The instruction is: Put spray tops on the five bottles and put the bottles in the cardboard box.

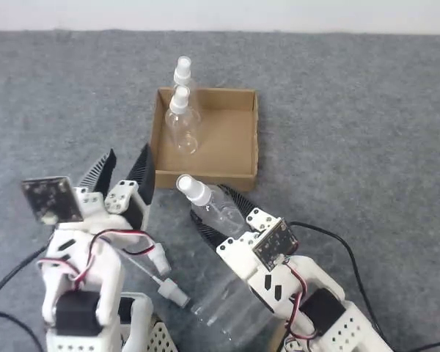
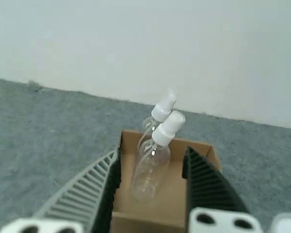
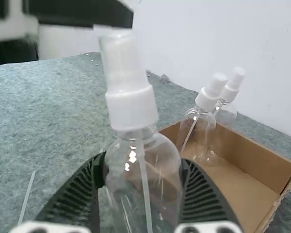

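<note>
The right gripper (image 1: 221, 217) grasps a clear plastic bottle with white spray top (image 3: 138, 184), neck tilted toward the near wall of the shallow brown cardboard box (image 1: 205, 178) just ahead, while the left gripper (image 1: 126, 158) hangs released beside its near-left corner.

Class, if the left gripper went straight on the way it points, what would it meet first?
Probably the near wall of the box, before the two bottles inside; depth is unclear.

from my station i saw the desk (image 1: 367, 110) covered in a rough grey, felt-like mat, and a plain white wall (image 2: 184, 48) rose right behind its far side.
</note>
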Controlling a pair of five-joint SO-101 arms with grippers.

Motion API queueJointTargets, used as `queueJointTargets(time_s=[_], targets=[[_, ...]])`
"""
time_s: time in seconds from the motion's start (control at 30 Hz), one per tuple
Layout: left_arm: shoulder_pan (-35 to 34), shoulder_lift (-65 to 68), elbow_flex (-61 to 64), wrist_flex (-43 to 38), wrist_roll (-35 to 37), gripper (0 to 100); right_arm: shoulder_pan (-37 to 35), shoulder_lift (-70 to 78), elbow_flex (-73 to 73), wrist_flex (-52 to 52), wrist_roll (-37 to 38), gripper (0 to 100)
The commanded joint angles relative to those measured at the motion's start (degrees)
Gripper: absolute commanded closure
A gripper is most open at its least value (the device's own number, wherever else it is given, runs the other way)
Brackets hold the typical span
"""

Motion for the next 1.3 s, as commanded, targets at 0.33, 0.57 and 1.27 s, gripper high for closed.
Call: queueJointTargets(time_s=[0.33, 0.57, 1.27], targets=[[13.3, -0.2, 5.5, -4.2, 0.4, 80, -3.2, -1.4, -0.7, -1.5, -0.8, 99.2], [19.5, -0.2, 5.5, -0.8, -4.1, 80, -3.0, -1.4, -0.7, -1.5, -0.8, 99.2], [11.0, -0.3, 2.9, -0.8, -1.3, 80, -2.9, -1.4, -1.1, 0.8, -0.8, 99.2]])
